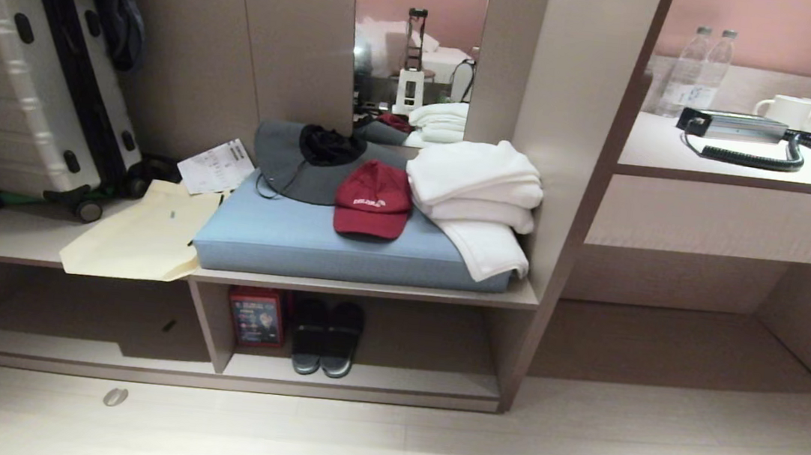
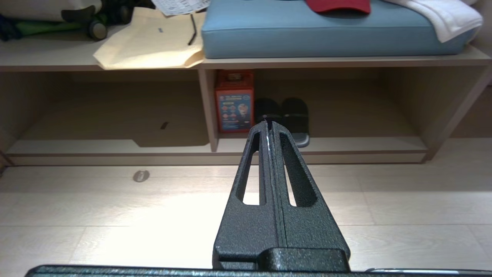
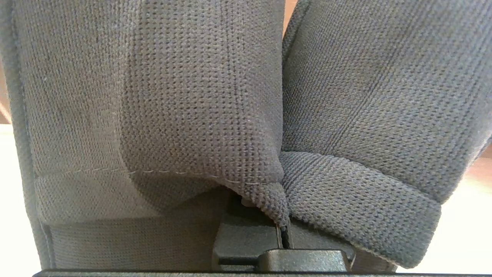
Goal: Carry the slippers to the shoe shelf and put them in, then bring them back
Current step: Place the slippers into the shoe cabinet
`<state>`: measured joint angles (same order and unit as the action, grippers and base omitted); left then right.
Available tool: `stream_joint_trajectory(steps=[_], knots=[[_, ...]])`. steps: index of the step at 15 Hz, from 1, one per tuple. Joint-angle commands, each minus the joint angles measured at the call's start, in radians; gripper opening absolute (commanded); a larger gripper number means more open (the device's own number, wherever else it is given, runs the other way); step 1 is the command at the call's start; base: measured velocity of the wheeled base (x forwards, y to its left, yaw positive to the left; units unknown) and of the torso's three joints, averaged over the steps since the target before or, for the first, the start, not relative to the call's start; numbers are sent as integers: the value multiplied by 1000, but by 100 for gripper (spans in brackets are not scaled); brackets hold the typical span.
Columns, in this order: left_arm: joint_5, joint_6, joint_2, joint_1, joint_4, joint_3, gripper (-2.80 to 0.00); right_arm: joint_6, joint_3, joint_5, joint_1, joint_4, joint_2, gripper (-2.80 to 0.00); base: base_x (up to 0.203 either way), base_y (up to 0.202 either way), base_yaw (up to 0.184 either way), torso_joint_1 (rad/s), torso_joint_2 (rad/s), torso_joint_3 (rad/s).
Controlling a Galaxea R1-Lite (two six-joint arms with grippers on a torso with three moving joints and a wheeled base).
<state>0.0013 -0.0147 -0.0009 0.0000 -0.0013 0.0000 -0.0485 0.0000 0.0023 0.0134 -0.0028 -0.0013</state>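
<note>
From the head camera, the shoe shelf [image 1: 359, 385] stands low against the wall, split by a vertical divider; in its right compartment a black pair of slides [image 1: 325, 336] sits side by side, just beside a red box [image 1: 257, 317] that stands against the divider. On the bench top above lie a blue cushion [image 1: 276, 240], a red cap [image 1: 373, 199], a grey sun hat [image 1: 304, 162] and folded white towels [image 1: 480, 198], with a pale suitcase [image 1: 28, 90] and a cream bag [image 1: 141, 237] further left. Neither arm shows here. The left wrist camera shows the left gripper [image 2: 268, 125] above the pale floor, aimed toward the cubby with the black pair, its two fingers pressed together and empty. The right wrist camera is filled by the slippers [image 3: 153, 100], two grey-blue knit pieces hanging side by side, and the right gripper [image 3: 283, 231] is pinched on their fabric at the seam where they meet, fingers mostly hidden beneath the cloth.
</note>
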Motion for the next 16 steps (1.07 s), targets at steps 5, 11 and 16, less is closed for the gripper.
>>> stream_joint_trajectory(steps=[5,11,16], knots=[[0,4,-1,1,0,0,-280,-1,1,1,0,0,1,-280,0,193,-1,3,3,2],[0,5,1,0,0,2,-280,-2,2,1,0,0,1,-280,0,33,-1,2,1,-9],[0,4,1,2,0,0,-280,-2,2,1,0,0,1,-280,0,0,0,3,3,-177]])
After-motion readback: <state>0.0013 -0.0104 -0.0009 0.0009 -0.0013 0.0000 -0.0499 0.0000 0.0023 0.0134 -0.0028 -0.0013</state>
